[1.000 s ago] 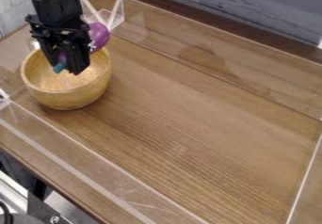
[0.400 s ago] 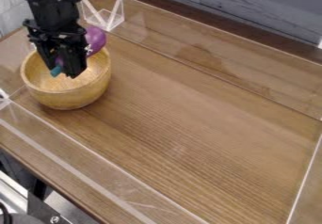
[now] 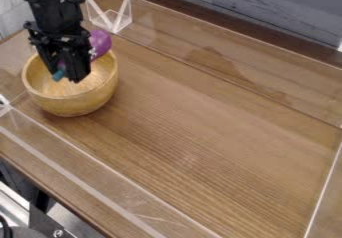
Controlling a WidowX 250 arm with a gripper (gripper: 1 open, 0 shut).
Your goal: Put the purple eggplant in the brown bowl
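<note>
The brown bowl (image 3: 54,102), round and wooden, sits at the table's back left. My black gripper (image 3: 70,72) hangs straight down over it, fingertips inside the rim and above the bowl's floor. The purple eggplant (image 3: 102,42) sticks out to the right from between the fingers, over the bowl's far rim. Only its glossy purple end and, below the fingertips on the left, a bit of its teal stem cap show; the rest is hidden behind the fingers. The jaws stand partly apart, shut on the eggplant.
A wooden tabletop (image 3: 201,122) is ringed by low clear plastic walls (image 3: 227,37). A folded clear piece (image 3: 118,14) stands just behind the bowl. A grey plank wall runs along the back.
</note>
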